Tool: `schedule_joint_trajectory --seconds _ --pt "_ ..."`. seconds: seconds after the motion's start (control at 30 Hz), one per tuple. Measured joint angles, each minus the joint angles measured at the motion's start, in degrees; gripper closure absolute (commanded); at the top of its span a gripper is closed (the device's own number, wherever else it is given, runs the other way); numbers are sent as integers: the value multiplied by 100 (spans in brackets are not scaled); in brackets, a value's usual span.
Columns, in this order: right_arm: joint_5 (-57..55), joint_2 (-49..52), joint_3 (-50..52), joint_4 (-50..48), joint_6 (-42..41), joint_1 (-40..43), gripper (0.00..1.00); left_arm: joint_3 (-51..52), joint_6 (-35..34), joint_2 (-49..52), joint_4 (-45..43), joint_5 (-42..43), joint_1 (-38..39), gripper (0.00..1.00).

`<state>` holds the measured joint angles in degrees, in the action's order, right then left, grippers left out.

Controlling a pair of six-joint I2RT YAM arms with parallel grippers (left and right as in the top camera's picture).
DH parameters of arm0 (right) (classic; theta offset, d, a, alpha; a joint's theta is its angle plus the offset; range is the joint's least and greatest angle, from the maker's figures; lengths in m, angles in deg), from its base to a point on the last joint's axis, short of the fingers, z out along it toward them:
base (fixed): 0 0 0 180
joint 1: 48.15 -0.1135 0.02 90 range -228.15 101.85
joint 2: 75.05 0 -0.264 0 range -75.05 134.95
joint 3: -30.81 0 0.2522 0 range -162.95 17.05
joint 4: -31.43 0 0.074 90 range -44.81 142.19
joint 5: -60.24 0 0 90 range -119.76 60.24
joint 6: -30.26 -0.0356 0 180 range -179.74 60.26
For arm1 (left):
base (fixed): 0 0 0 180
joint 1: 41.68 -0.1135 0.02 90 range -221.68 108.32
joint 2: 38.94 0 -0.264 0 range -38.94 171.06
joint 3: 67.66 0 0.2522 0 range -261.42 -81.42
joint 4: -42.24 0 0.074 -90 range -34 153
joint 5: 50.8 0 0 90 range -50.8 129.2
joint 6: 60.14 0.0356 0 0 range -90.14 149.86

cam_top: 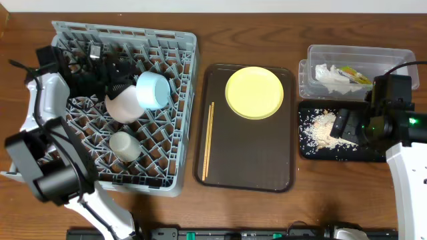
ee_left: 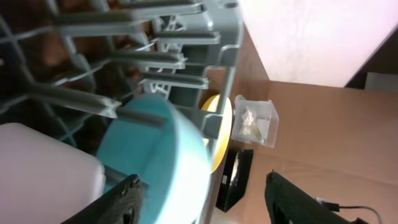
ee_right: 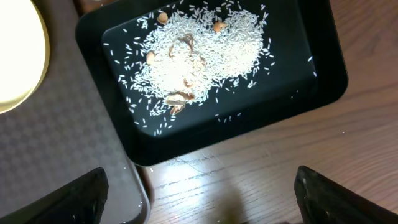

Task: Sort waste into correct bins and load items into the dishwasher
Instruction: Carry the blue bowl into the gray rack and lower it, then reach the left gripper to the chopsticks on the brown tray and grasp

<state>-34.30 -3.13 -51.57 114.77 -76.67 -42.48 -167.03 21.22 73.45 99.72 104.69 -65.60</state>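
Note:
The grey dish rack (cam_top: 167,175) holds the light blue bowl (cam_top: 152,90), the white bowl (cam_top: 122,107) and a pale cup (cam_top: 125,146). My left gripper (cam_top: 115,75) is open over the rack. In the left wrist view its fingers (ee_left: 205,199) straddle the blue bowl (ee_left: 161,155), beside the white bowl (ee_left: 43,168). The yellow-green plate (cam_top: 254,92) and chopsticks (cam_top: 208,140) lie on the brown serving tray (cam_top: 247,167). The clear tub (cam_top: 353,57) holds the tissue (cam_top: 330,75) and wrapper (cam_top: 355,75). Rice scraps (cam_top: 321,127) lie in the black tray (cam_top: 313,152). My right gripper (cam_top: 345,127) is open and empty over it, also in the right wrist view (ee_right: 208,199).
In the right wrist view the black tray (ee_right: 311,74) with the rice (ee_right: 193,56) sits next to the brown tray's corner (ee_right: 74,162). Bare wood lies under the fingers. The rack's pegs (ee_left: 155,56) stand close around the left gripper.

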Motion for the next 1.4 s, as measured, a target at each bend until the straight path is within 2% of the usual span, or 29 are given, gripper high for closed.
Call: schedule_joint_trajectory --seconds 0.13,0.2,0.23,0.27,0.37,0.5,0.63,0.83,1.0,1.17,1.4 --pt "0 0 0 2 0 0 5 0 13 -785 85 -326 79 30" --pt "-2 0 0 2 0 0 5 0 44 -1388 254 -772 251 28" --pt "-2 0 0 7 0 0 6 -7 74 -1652 389 -1062 387 25" --pt "0 0 0 -4 2 0 5 -11 94 -1860 525 -1311 542 18" --pt "0 0 0 -17 2 0 5 -39 90 -2457 1266 -2590 1408 16" --pt "-2 0 0 -20 2 0 5 -42 -289 -2653 2068 -4002 2566 13" --pt "0 0 0 -17 0 0 5 48 -935 -2651 2234 -4955 3626 8" --pt "-2 0 0 -13 2 0 5 619 -1735 -2651 1720 -5521 4826 8" --pt "0 0 0 -9 2 0 5 1556 -2297 -2645 678 -6041 5635 9" --pt "2 0 0 -7 0 0 5 2310 -2461 -2608 -372 -6196 6183 10" --pt "4 0 0 0 0 0 6 2612 -2463 -1993 -1036 -6253 6507 11"
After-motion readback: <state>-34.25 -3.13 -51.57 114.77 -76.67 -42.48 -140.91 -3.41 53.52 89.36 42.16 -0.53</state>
